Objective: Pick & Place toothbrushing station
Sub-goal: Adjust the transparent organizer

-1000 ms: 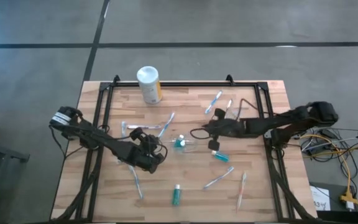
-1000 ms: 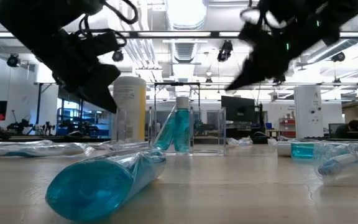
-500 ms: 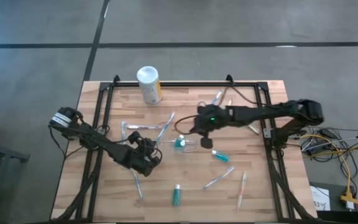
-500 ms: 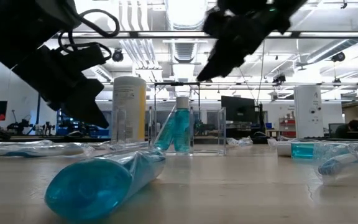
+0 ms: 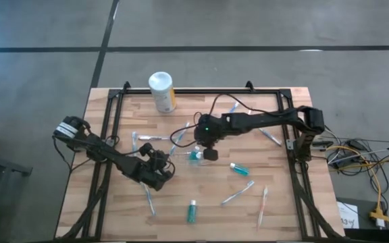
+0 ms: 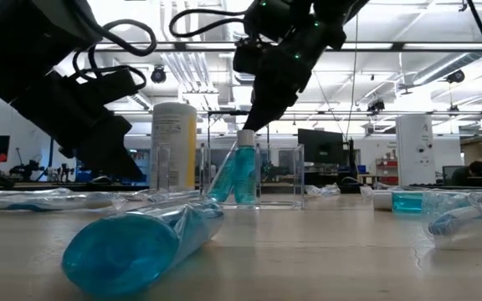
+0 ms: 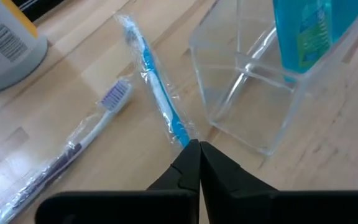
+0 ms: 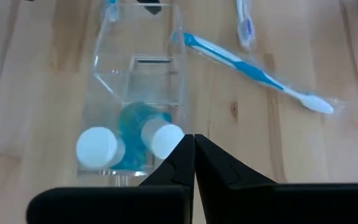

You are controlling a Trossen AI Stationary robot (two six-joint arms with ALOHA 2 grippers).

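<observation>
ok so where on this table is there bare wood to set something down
Bare wood lies along the left edge of the table and between the canister and the right arm. It is crowded mid-table around the clear cup, where both claws, the left claw and right claw, and toothbrushes gather.

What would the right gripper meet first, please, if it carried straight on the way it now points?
Most likely the white caps of the teal tubes standing in the clear plastic cup. The shut right gripper hangs just above them, pointing down; depth is unclear, so it might touch the cup's rim first.
</observation>
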